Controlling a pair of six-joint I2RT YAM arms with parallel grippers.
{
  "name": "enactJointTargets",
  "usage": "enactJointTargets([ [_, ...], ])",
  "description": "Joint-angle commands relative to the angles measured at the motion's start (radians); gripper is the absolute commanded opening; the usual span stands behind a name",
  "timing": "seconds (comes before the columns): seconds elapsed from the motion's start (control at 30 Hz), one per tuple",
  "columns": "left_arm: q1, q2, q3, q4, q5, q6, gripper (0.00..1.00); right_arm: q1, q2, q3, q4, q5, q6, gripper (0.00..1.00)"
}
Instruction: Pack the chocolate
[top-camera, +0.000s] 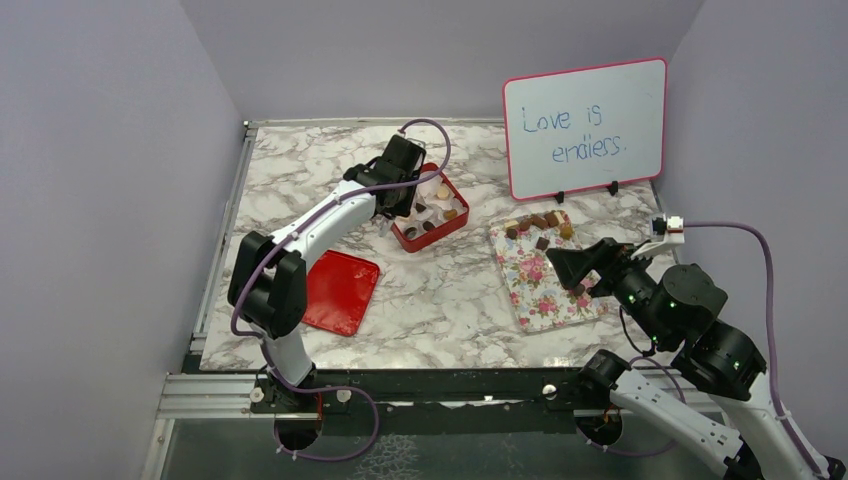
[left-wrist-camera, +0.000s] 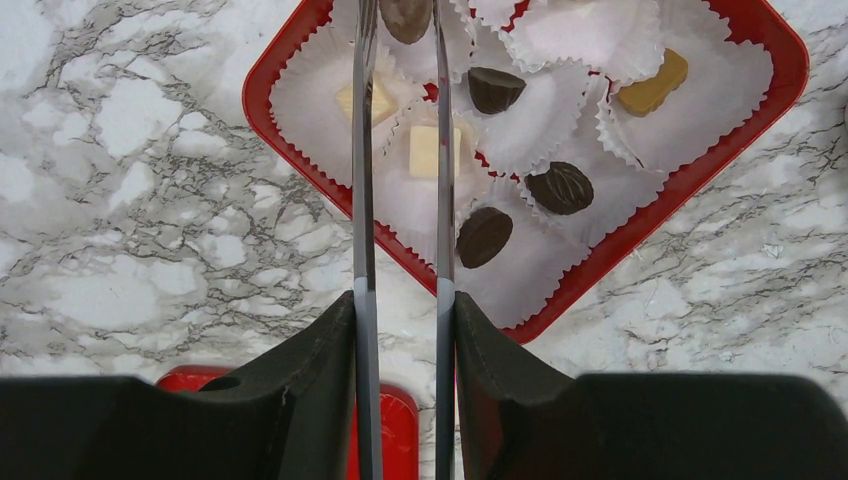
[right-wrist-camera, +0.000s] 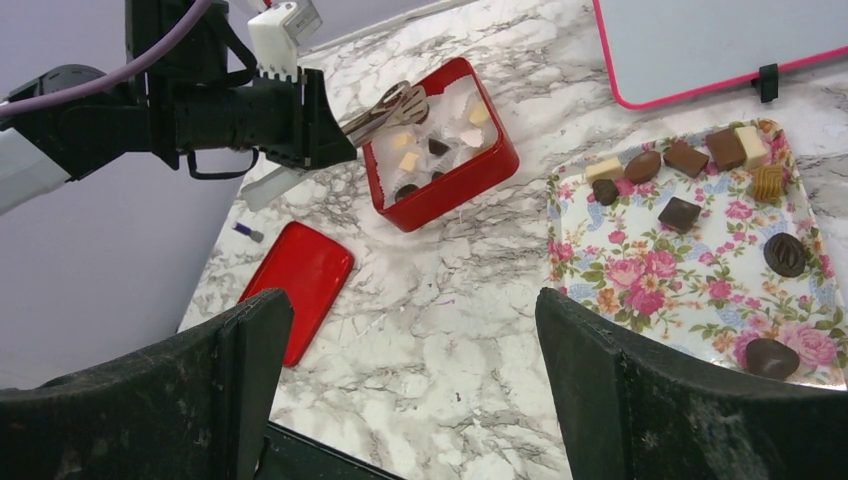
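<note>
While your left gripper (right-wrist-camera: 405, 100) hangs over the red box (left-wrist-camera: 680, 180), its thin fingers (left-wrist-camera: 364, 200) are nearly closed. They pinch a brown piece (left-wrist-camera: 405, 18) at the tips, cut off by the top edge of the left wrist view.

The box is lined with white paper cups (left-wrist-camera: 600, 30). The chocolate in it:
- Two cream squares, one (left-wrist-camera: 435, 150) between the fingers in that view and one partly behind the left finger.
- Three dark pieces, including an oval (left-wrist-camera: 560, 187) near the box's side.
- One caramel piece (left-wrist-camera: 652, 82) towards the right corner.

The red lid (right-wrist-camera: 300, 285) lies flat on the marble table (right-wrist-camera: 450, 300), near the box but apart from it, on the left arm's side.

Your right gripper (right-wrist-camera: 412, 320) is spread wide and holds nothing. In the top view it hangs high over the right part of the floral tray (right-wrist-camera: 650, 290), without touching it.

The rest of the chocolate is loose on that tray:
- A row along the far edge, mixed cream, tan and brown.
- A dark square (right-wrist-camera: 684, 213) just inside that row.
- Two dark pieces towards the near right side.

I count about ten on the tray. A whiteboard (top-camera: 585, 125) stands behind it, upright on small feet.
</note>
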Motion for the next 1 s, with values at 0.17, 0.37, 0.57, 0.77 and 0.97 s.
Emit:
enactJointTargets([
  [0.17, 0.006, -0.001, 0.017, -0.001, -0.016, 0.01, 0.37, -0.004, -0.024, 0.002, 0.0, 0.006, 0.003, 0.97],
  [0.37, 0.006, -0.022, 0.019, -0.001, 0.002, 0.003, 0.37, -0.004, -0.031, 0.002, -0.008, 0.011, 0.003, 0.97],
  [0.57, 0.006, -0.072, 0.025, 0.003, 0.06, -0.007, 0.37, -0.004, -0.029, 0.008, -0.005, 0.011, 0.001, 0.97],
  [0.77, 0.0, -0.126, -0.016, 0.077, 0.265, 0.026, 0.37, -0.003, -0.015, 0.007, 0.006, 0.0, 0.001, 0.97],
  [0.97, -0.015, -0.146, -0.042, 0.106, 0.345, 0.015, 0.36, -0.004, -0.005, 0.025, 0.001, 0.004, -0.013, 0.97],
])
